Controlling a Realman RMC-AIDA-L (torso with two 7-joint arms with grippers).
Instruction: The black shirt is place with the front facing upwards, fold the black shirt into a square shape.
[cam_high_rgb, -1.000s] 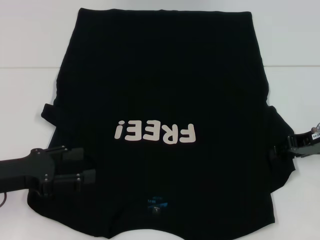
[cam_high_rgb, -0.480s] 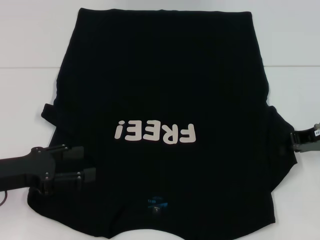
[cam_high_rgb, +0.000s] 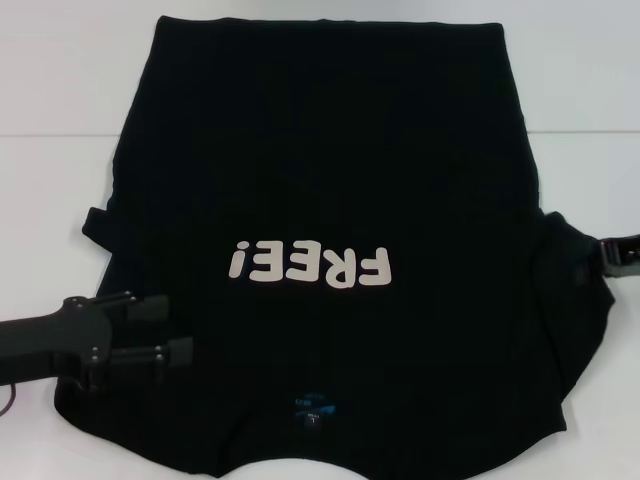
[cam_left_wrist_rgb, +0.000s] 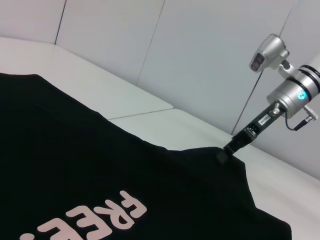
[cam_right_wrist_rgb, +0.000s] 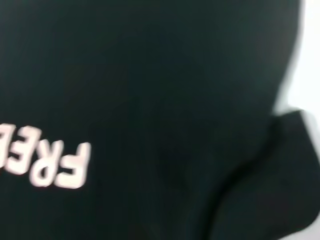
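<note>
Since a second ago the right gripper (cam_high_rgb: 612, 252) has drawn outward to the right edge of the head view, and the sleeve it pinches has gone with it, so the cloth there now spreads wider and sags in a rounded lobe at the lower right of the frame. At the lower left, the left gripper (cam_high_rgb: 168, 328) has barely shifted; its two fingers (cam_high_rgb: 150, 303) are spread apart, lying flat over the shirt's (cam_high_rgb: 330, 150) left shoulder, grasping nothing.

One shirt lies on the white table (cam_high_rgb: 60, 80), filling most of the frame. It is matte black cotton, soft and mostly smooth, with faint ripples along its right side. Its hem is a straight edge at the top of the frame; the collar curves at the bottom centre, with a small blue label (cam_high_rgb: 312, 408) just above it. Five off-white block characters, "FREE!" (cam_high_rgb: 310, 265), run across the chest, upside down in the head view. A small sleeve tab juts out at the middle left.

In the left wrist view the right gripper (cam_left_wrist_rgb: 231, 149) is a slim black tip below a silver wrist, clenched on a peak of black cloth pulled taut at the sleeve. The right wrist view shows only black fabric, part of the lettering (cam_right_wrist_rgb: 50, 162), and a strip of white table at its edge
</note>
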